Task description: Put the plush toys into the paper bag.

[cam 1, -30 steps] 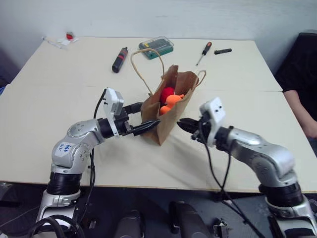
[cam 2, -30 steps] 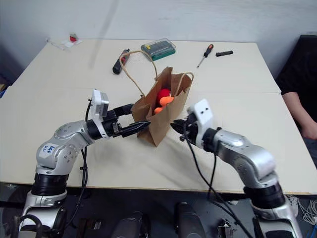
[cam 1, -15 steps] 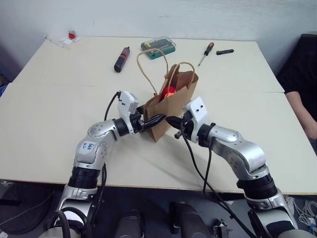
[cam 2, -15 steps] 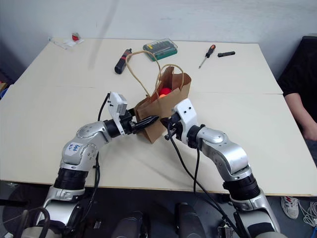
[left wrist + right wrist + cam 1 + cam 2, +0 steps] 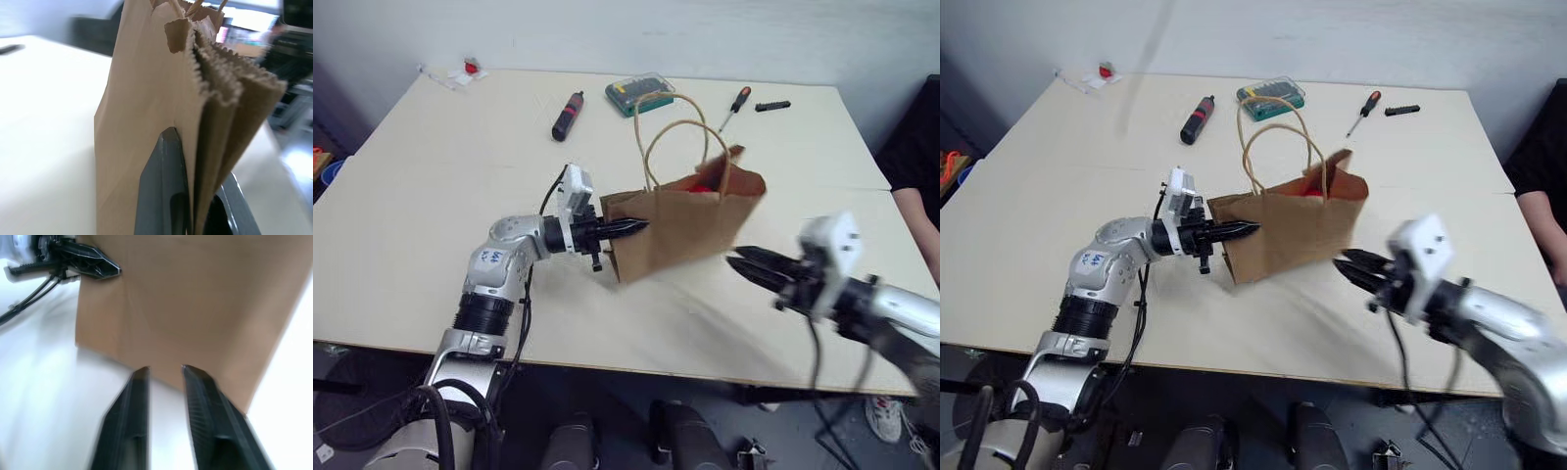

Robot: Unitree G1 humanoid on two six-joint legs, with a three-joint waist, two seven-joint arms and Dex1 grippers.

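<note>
Cream tabletop (image 5: 431,196) | brown kraft paper bag with tan cord handles (image 5: 680,225) stands mid-table, red plush toy (image 5: 702,186) peeking from its mouth | left gripper (image 5: 631,227) clamped on bag's side edge | right gripper (image 5: 744,261) beside bag, fingers slightly apart, empty

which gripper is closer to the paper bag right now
Left. The left gripper is shut on the paper bag, pinching its side edge. The right gripper is open beside the bag, apart from it.
</note>
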